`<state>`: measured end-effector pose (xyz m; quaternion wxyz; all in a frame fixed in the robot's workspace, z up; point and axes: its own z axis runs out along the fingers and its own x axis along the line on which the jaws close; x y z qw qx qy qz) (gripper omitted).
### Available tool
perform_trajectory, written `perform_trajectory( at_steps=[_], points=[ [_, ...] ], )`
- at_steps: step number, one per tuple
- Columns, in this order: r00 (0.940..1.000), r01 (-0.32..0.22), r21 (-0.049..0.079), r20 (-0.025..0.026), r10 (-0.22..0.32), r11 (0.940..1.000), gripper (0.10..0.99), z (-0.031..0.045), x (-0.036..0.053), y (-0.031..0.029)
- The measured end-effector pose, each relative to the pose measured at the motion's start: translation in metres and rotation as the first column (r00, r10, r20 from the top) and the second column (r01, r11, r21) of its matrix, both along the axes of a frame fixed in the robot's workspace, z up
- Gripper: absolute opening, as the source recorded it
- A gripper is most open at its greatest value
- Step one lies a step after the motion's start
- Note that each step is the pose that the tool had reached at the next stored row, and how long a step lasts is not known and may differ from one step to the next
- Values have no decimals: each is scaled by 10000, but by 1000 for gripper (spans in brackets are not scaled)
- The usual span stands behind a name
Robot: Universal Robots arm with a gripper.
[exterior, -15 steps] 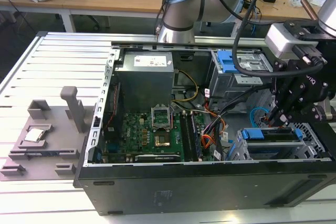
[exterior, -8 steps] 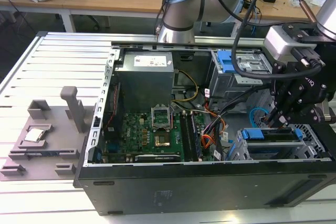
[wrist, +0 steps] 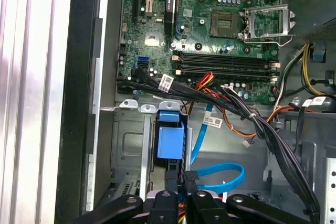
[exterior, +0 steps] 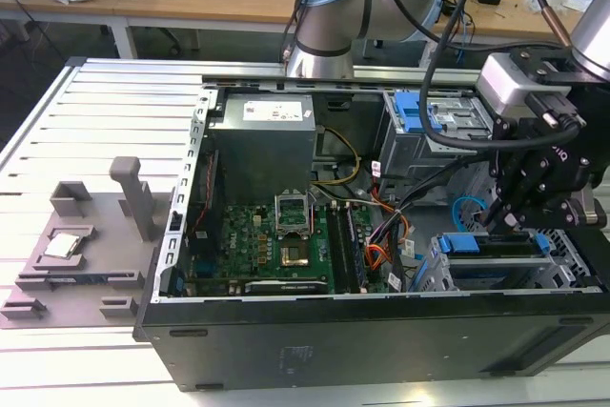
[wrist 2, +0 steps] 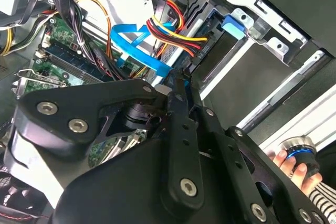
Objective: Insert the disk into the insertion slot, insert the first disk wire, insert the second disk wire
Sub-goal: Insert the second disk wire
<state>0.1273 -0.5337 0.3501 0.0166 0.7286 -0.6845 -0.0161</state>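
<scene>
The disk [exterior: 496, 244], framed by its blue carrier, lies inside the insertion slot [exterior: 562, 274], the low perforated metal cage at the case's front corner on the exterior view's right. The carrier's blue tab [wrist: 170, 141] shows in the first wrist view. My gripper [exterior: 506, 220] hangs just above the disk's rear end. Its fingers [wrist: 171, 188] stand close together on the black plug [wrist: 191, 174] of a blue flat wire [wrist: 223, 178] that loops away. In the second wrist view the gripper [wrist 2: 181, 83] tips meet beside the blue wire [wrist 2: 137, 45] and a red-yellow-black power wire bundle [wrist 2: 176, 32].
A taller grey cage with a blue clip [exterior: 417, 116] stands behind. Motherboard [exterior: 276, 245], power supply [exterior: 265, 145] and black cable bundles [wrist: 252, 121] crowd the case. A grey fixture [exterior: 81, 245] lies on the table at the exterior view's left. A hand [wrist 2: 294, 163] holds a knob.
</scene>
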Motion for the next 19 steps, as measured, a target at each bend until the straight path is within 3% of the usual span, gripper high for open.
perform_trajectory(
  at_steps=[19],
  points=[
    [10000,0,-2,-1,0,10000,165,-105,50,-21]
  ],
)
